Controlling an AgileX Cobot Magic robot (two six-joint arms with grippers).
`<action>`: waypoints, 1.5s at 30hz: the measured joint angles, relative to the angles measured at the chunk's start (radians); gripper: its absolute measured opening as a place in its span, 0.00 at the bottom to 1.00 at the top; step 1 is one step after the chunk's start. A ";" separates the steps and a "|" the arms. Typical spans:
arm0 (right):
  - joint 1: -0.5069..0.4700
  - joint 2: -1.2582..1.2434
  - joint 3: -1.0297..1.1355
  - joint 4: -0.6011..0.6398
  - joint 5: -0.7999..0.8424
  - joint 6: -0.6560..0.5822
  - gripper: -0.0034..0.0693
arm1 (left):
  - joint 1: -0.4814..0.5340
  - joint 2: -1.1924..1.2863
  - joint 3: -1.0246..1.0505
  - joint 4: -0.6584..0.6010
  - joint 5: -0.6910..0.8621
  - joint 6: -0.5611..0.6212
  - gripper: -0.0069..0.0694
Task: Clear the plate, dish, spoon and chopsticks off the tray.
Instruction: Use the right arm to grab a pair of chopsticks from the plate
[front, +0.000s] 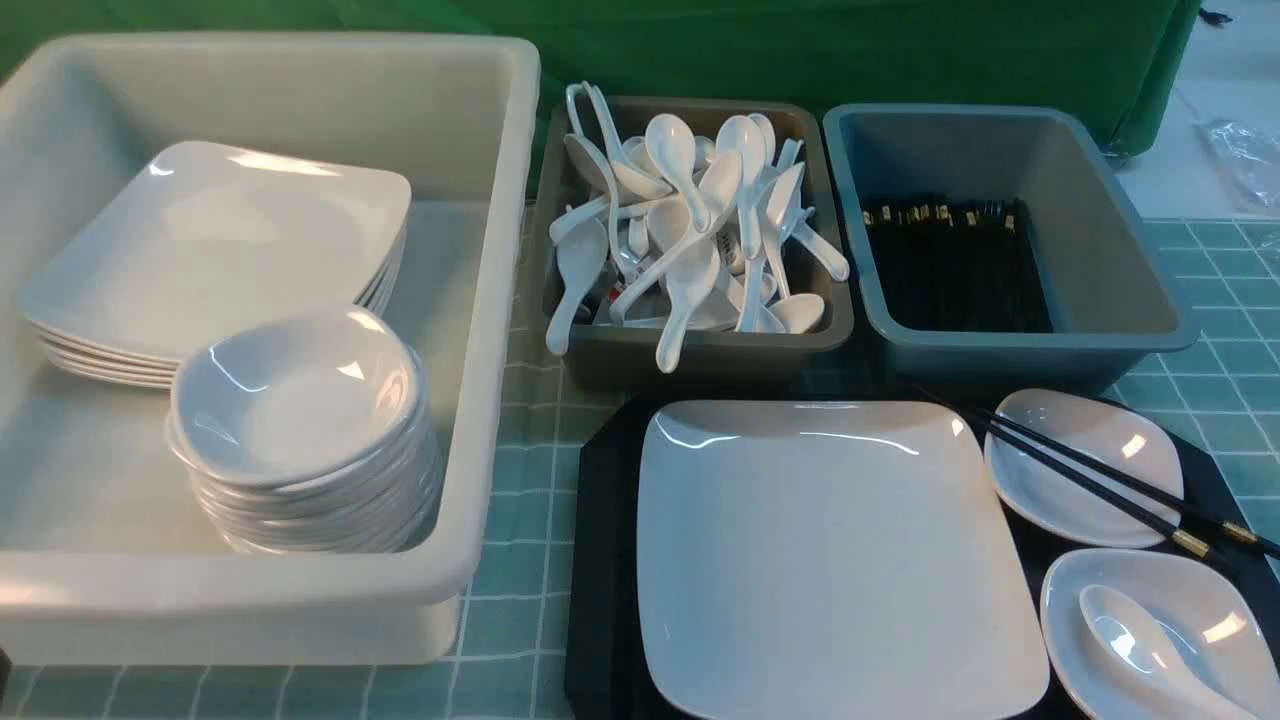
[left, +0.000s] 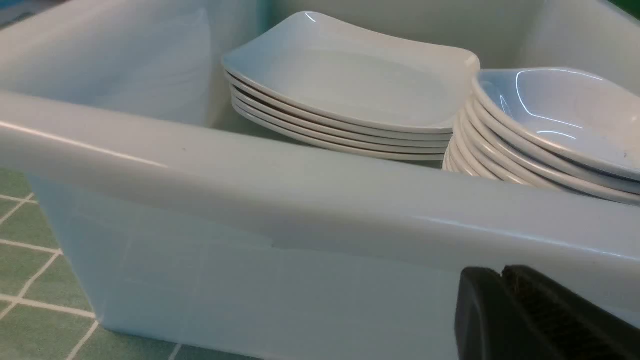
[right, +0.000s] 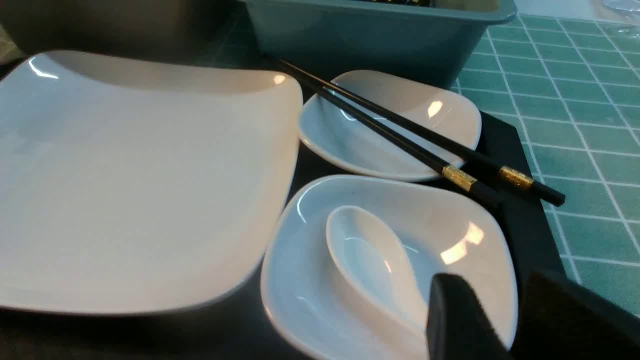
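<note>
The black tray (front: 600, 560) carries the large white square plate (front: 830, 550) on its left part. To the plate's right stand two small white dishes. The black chopsticks (front: 1100, 480) lie across the far dish (front: 1060, 450), and the white spoon (front: 1140, 640) lies in the near dish (front: 1200, 590). Neither gripper shows in the front view. My right gripper (right: 492, 280) is open and empty just off the near dish (right: 310, 280), whose rim shows in the gap between its fingers, close to the spoon (right: 375, 260). My left gripper (left: 501, 272) is shut and empty.
A big white tub (front: 480, 300) on the left holds a stack of square plates (front: 220, 250) and a stack of small dishes (front: 300, 400); the left gripper is outside its wall (left: 300, 200). Behind the tray, a brown tub (front: 690, 345) holds spoons and a blue-grey tub (front: 1100, 270) holds chopsticks.
</note>
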 joint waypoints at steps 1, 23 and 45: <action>0.000 0.000 0.000 0.000 0.000 0.000 0.38 | 0.000 0.000 0.000 0.000 0.000 0.000 0.11; 0.000 0.000 0.000 0.000 0.000 0.000 0.38 | 0.000 0.000 0.000 -0.002 -0.007 -0.001 0.11; 0.000 0.000 0.000 0.000 0.000 0.000 0.38 | -0.120 0.263 -0.426 -0.427 0.247 0.236 0.11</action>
